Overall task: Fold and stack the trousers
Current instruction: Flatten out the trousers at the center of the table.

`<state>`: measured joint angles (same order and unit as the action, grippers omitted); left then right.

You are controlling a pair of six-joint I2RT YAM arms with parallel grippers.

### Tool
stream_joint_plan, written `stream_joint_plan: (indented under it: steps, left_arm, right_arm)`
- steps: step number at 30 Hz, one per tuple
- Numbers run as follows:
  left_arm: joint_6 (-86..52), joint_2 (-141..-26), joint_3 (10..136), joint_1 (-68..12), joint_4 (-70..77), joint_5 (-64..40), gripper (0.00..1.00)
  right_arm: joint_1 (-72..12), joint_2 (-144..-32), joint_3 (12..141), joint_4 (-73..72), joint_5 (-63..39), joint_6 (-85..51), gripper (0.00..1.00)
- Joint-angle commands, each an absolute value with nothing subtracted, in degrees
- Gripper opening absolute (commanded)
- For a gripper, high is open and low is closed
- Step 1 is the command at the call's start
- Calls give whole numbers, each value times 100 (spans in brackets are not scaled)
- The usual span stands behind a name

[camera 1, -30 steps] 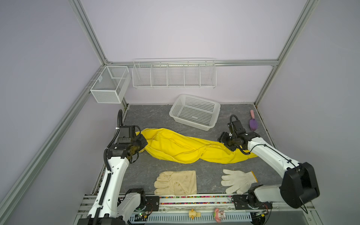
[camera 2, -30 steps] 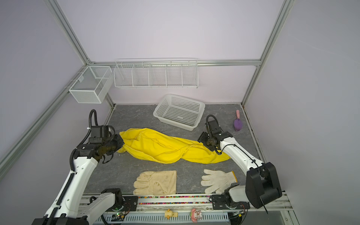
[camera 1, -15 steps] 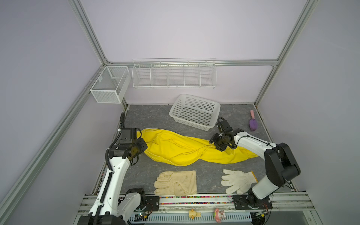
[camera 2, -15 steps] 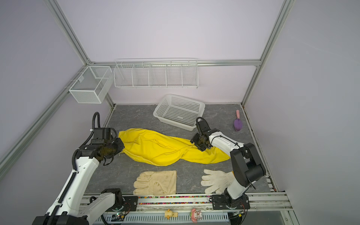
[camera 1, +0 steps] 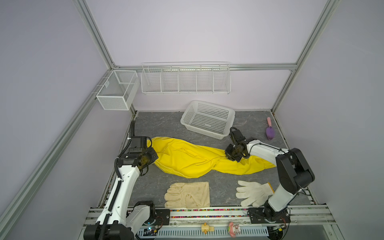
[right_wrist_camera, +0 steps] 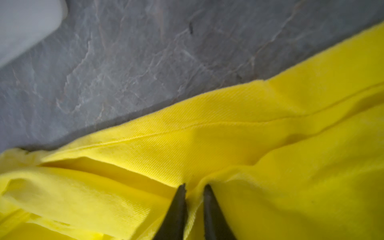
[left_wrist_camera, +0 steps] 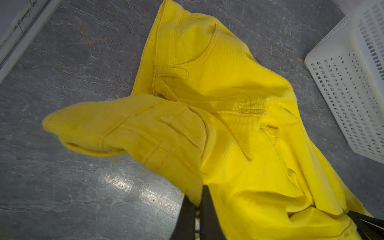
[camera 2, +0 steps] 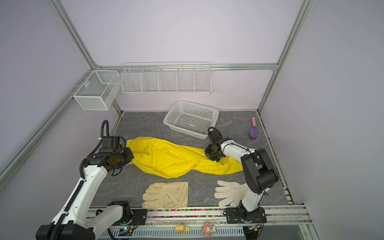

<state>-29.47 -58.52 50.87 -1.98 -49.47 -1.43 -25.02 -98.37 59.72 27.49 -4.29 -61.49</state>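
The bright yellow trousers (camera 1: 193, 159) (camera 2: 172, 159) lie stretched across the middle of the grey table, waist to the left, legs to the right. My left gripper (camera 1: 153, 156) (camera 2: 131, 156) is shut on the waist end; in the left wrist view its black fingers (left_wrist_camera: 188, 209) pinch a lifted fold of the waistband (left_wrist_camera: 133, 131). My right gripper (camera 1: 228, 157) (camera 2: 208, 155) sits on the legs near the far edge of the cloth; in the right wrist view its jaws (right_wrist_camera: 194, 188) are closing on a ridge of yellow cloth (right_wrist_camera: 228, 137).
A white plastic basket (camera 1: 207, 118) stands at the back, close behind the right gripper. A cream leather glove (camera 1: 188, 195) and a white knitted glove (camera 1: 252, 192) lie near the front edge. A purple and pink scoop (camera 1: 269, 131) lies at the back right. Wire racks (camera 1: 185, 80) hang on the walls.
My right gripper has moved left along the trouser legs, come down on the cloth and is closing on it. The left gripper has kept its hold on the waist.
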Motion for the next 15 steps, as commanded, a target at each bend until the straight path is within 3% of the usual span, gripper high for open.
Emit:
stream_joint_plan:
  steps: [1, 9, 15]
  left_arm:
    - [-2904, -5898, 5010, -171, -4841, -225, 0]
    - [-3015, -6170, 5356, -176, -4586, -639, 0]
    - [-2869, -6357, 5881, -173, -4688, -354, 0]
  right_arm:
    - [-2251, -9492, 6214, 3028, 62, -5824, 9]
    - [-1649, -8365, 6776, 3411, 202, -4679, 6]
    - [-2277, -7445, 6934, 3973, -5, -4741, 6]
